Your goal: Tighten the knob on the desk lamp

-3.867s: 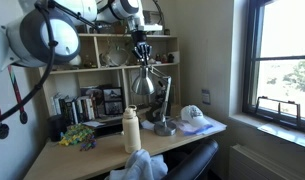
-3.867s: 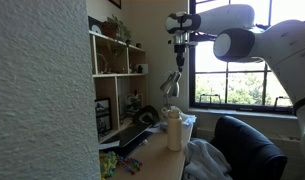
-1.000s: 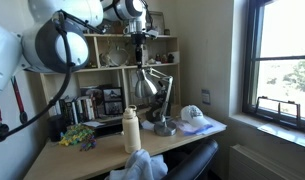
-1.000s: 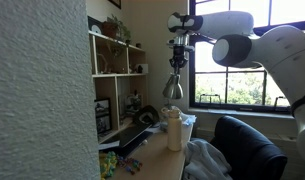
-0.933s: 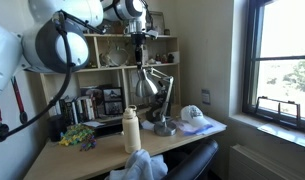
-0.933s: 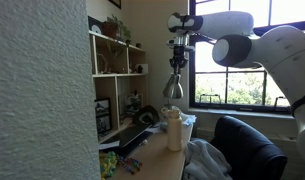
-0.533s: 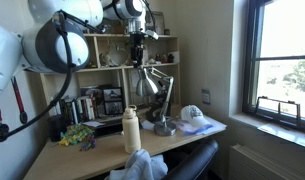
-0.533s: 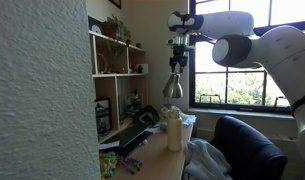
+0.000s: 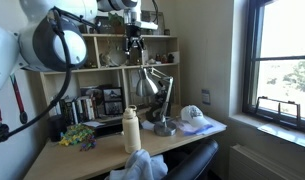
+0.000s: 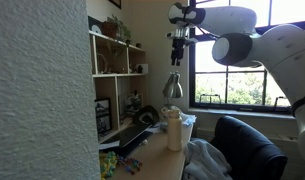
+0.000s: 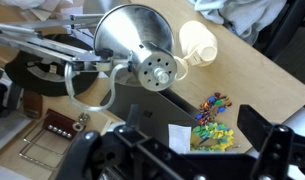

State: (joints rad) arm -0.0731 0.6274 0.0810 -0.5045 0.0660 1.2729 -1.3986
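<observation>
Wrist view: blurred tool [image 11: 182, 152], cropped by the lower edge, jaws spread and empty, above the desk lamp [image 11: 142, 45].

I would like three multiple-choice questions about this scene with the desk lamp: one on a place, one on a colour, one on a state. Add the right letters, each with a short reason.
1. Where is the gripper relative to the desk lamp?
A. Above its shade, apart from it
B. Clamped on its round base
C. Under the desk

2. What colour is the bottle beside the lamp?
A. Red
B. White
C. Black

3. How do the gripper's jaws stand?
A. Shut on the bottle
B. Shut on the lamp's arm
C. Open, holding nothing

Answers:
1 A: both exterior views show a gap between the gripper and the shade.
2 B: the bottle is plainly white.
3 C: the wrist view shows the jaws spread with nothing between them.
</observation>
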